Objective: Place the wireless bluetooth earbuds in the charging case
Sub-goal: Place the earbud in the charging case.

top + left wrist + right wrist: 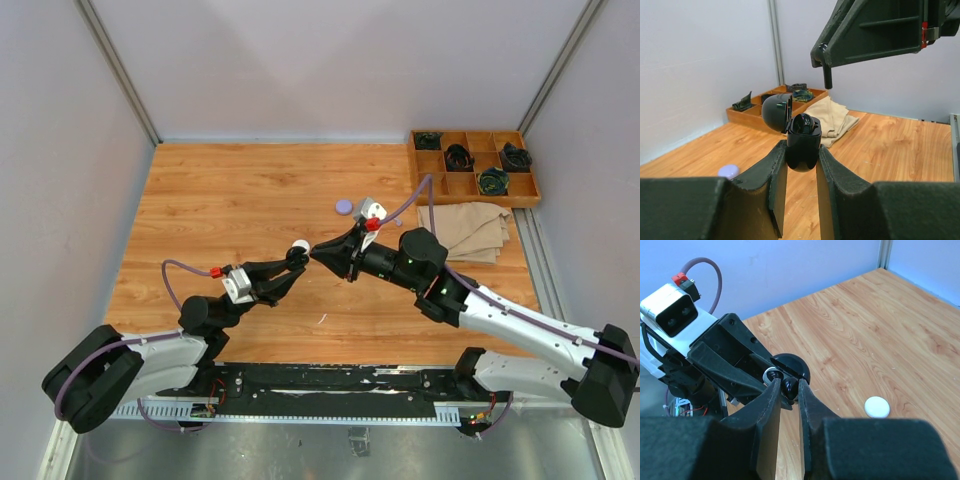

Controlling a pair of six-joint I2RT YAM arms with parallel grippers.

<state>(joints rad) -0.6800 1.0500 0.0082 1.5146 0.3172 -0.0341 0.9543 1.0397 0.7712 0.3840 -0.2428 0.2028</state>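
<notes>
My left gripper [802,150] is shut on a black charging case [803,145], held upright with its lid [776,112] hinged open to the left. One black earbud [790,386] is pinched in my right gripper [788,385], which is shut on it. In the left wrist view the earbud's stem [828,76] hangs down from the right gripper [822,54], above and slightly right of the open case. From above, the two grippers meet tip to tip at mid-table, left [296,264] and right [319,252]. The case's inside is mostly hidden.
A white round case [300,245] lies on the wood just beyond the fingertips and a lilac one [344,207] farther back. A wooden compartment tray [470,185] with dark items stands at the back right, a folded beige cloth [465,228] in front of it.
</notes>
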